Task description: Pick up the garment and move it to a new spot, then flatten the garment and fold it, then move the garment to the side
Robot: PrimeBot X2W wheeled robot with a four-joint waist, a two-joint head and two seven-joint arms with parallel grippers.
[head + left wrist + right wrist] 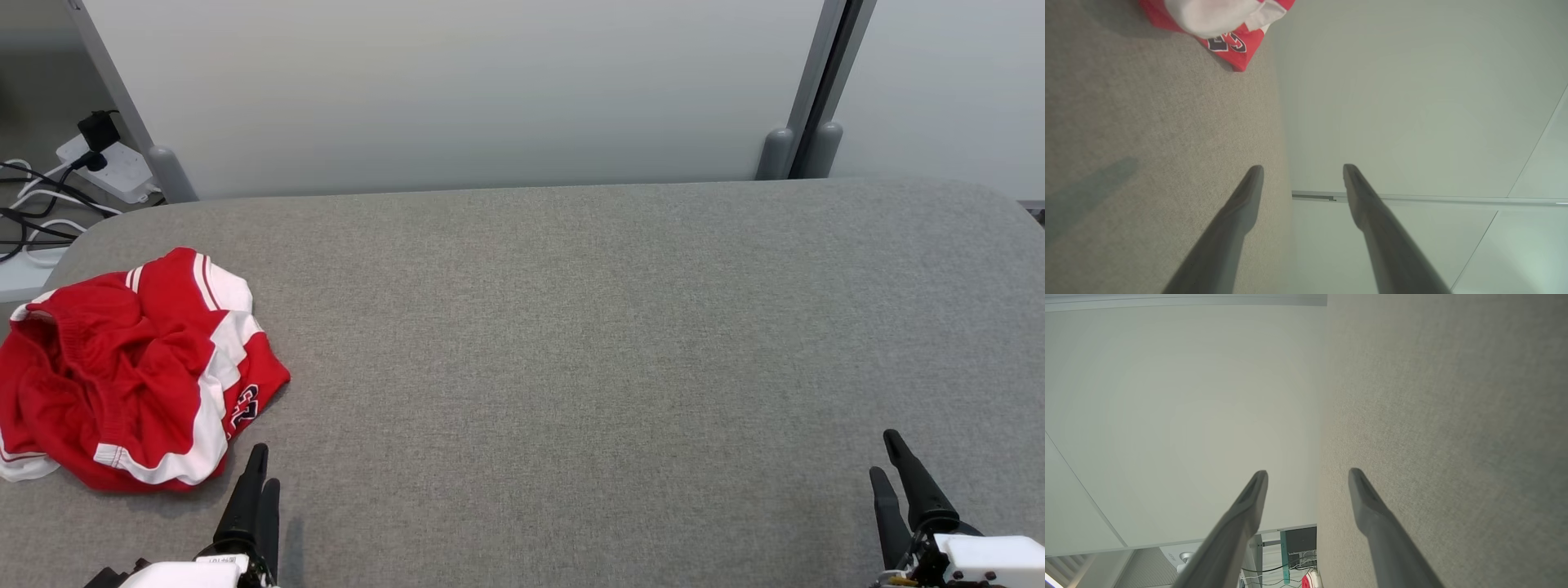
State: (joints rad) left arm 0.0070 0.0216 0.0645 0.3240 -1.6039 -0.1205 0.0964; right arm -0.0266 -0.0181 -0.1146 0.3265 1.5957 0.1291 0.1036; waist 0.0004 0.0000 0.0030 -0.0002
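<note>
Garment (135,371): red shorts-like piece with white bands and a dark printed number, lay crumpled in a heap at the left end of the grey table (571,327), toward the near side. It ran out of the head view's left edge, so couldn't tell whether any of it hung over the table's end. Nothing held it and nothing touched it.

Left gripper (265,465) sat just beside the heap's near right corner, apart from the cloth, fingers spread wide and empty; the left wrist view showed a clear gap between them, with the printed corner ahead and off to one side. Right gripper (882,452) was well apart at the table's right end, also spread wide and empty, over bare fabric.

Judged step: the first pick-up, not yet begun. Left arm looked like the obvious one, being nearest. To do it well:
- aim for a raised fold or the white-banded hem at the near edge, not the flat middle
- come down with fingers straddling the ridge so they pinch cloth, not tabletop
- close fully before lifting, since thin fabric would likely slip
- lift high enough that the trailing part clears the table, then carry toward the open centre

Power strip (114,167) and cables (33,212) sat beyond the far left corner; best keep the swing away from there.
</note>
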